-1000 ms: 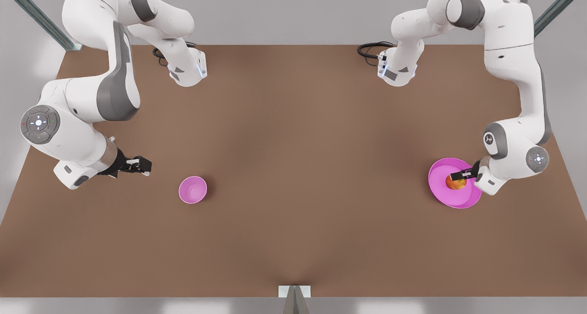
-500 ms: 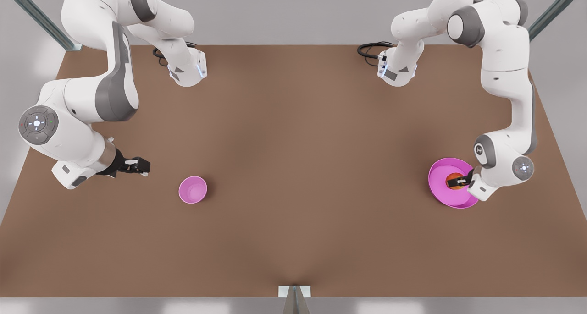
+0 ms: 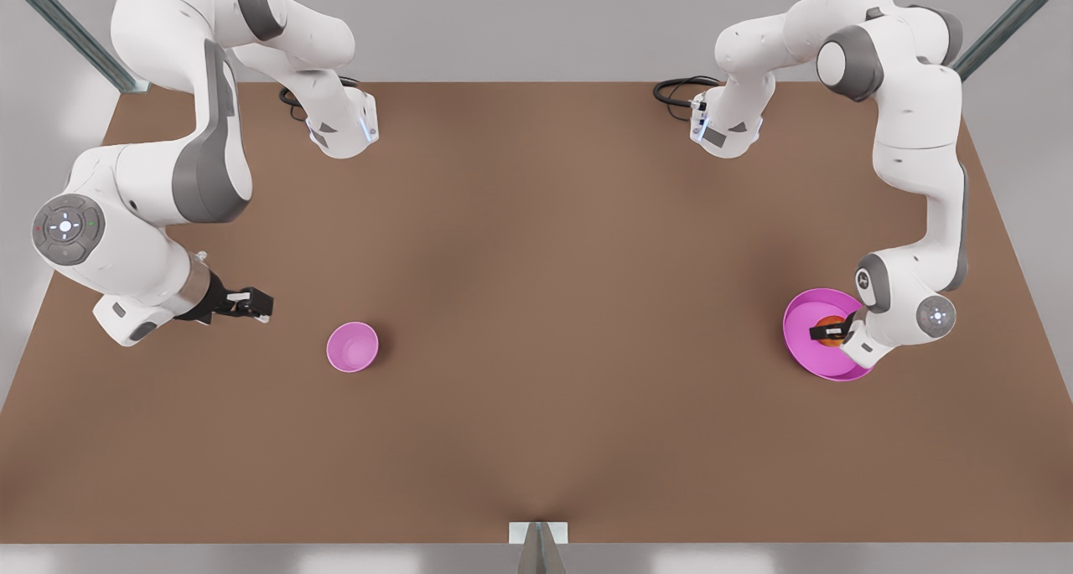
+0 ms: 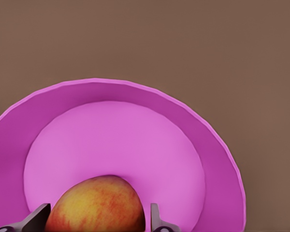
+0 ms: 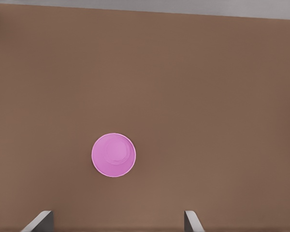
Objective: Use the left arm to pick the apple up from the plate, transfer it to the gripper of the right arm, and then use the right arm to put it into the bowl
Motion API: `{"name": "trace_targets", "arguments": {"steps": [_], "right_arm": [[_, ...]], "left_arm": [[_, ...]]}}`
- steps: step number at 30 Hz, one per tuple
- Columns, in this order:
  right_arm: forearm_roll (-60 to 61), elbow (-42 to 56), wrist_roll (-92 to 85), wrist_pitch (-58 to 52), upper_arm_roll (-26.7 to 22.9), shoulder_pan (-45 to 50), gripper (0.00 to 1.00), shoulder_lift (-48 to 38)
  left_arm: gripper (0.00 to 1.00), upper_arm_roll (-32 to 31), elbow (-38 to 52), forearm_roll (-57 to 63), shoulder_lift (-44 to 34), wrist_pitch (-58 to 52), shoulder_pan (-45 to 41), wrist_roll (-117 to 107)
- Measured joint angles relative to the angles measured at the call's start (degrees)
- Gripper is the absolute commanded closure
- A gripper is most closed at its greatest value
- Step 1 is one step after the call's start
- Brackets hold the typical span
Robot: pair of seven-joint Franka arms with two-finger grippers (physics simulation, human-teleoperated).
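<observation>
**Left hand straddling the apple on the plate**

Front view: the left hand [image 3: 826,332] is reaching down onto the plate [image 3: 800,339] at about 3 o'clock on the brown worktop [image 3: 536,264]. It is sitting over the apple [image 3: 831,326], which is lying on the plate's floor, mostly covered by the fingers. The right hand [image 3: 251,304] is waiting at about 9 o'clock, with the bowl [image 3: 352,347] near it toward the worktop's middle, presumably so the drop-off will be short after the handover.

Left wrist view: the apple [image 4: 96,205] is sitting between the two dark fingertips [image 4: 36,220]. The fingers are spread apart, one on each flank of the fruit. Whether they are touching its skin cannot be told, so the grasp is judged not yet closed. The plate's rim [image 4: 203,130] is curving round beyond the fruit.

Right wrist view: the right hand's fingertips [image 5: 38,221] are standing wide apart, holding nothing, and the bowl [image 5: 113,155] is lying on the worktop ahead of them.
</observation>
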Motion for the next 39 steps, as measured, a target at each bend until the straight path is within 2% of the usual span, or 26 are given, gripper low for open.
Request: {"name": "trace_targets", "arguments": {"steps": [2, 3, 11, 15, 17, 19, 24, 29, 33, 34, 35, 39], "right_arm": [[0.0, 0.0, 0.0, 0.0, 0.0, -0.1, 0.00, 0.0], [0.0, 0.0, 0.0, 0.0, -0.1, -0.1, 0.00, 0.0], [0.0, 0.0, 0.0, 0.0, 0.1, 0.2, 0.00, 0.0], [0.1, 0.0, 0.1, 0.0, 0.9, 0.1, 0.00, -0.1], [3.5, -0.1, 0.2, 0.0, 1.6, -0.4, 0.00, -0.2], [10.4, -0.2, 0.2, 0.2, 1.8, -0.8, 0.00, 0.7], [33.2, -0.2, -0.1, 4.4, 2.1, 0.6, 0.00, 7.8], [53.0, -0.5, -4.2, 13.6, 3.1, 2.7, 0.00, 15.2], [64.5, -4.9, -10.2, 20.3, 4.1, 2.8, 0.00, 17.4], [67.2, -5.2, -12.2, 21.6, 4.1, 2.9, 0.00, 18.7], [70.2, -6.1, -14.3, 22.8, 4.1, 3.0, 0.00, 19.8], [83.3, -12.9, -24.1, 25.9, 5.1, 4.1, 0.00, 21.4]], "left_arm": [[0.18, 0.1, -0.1, 0.1, 0.0, 0.0, 0.0, 0.1], [0.20, 0.2, -0.1, 0.1, 0.0, 0.0, 0.0, 0.2], [0.20, 0.2, 0.3, 0.3, -0.1, -0.1, -0.3, 0.4], [0.20, -1.7, 9.1, -0.2, -5.0, -5.1, -2.5, 0.4], [0.20, -5.7, 11.7, -4.0, -7.0, -8.2, -3.5, 0.3], [0.20, -9.8, 12.4, -10.1, -7.2, -10.3, -4.5, 0.2], [0.20, -14.1, 13.2, -22.7, -6.5, -11.4, -13.5, -0.3], [0.22, -18.3, 19.1, -40.5, 0.2, -5.0, -22.5, 5.2], [0.25, -21.4, 25.6, -60.0, 6.0, -1.6, -24.1, 15.5], [0.27, -22.2, 26.2, -65.3, 7.6, -1.0, -24.2, 18.9], [0.35, -23.4, 26.8, -70.1, 9.5, -0.5, -24.3, 22.5], [0.36, -29.9, 33.3, -82.6, 18.5, 0.8, -24.4, 37.7]]}}
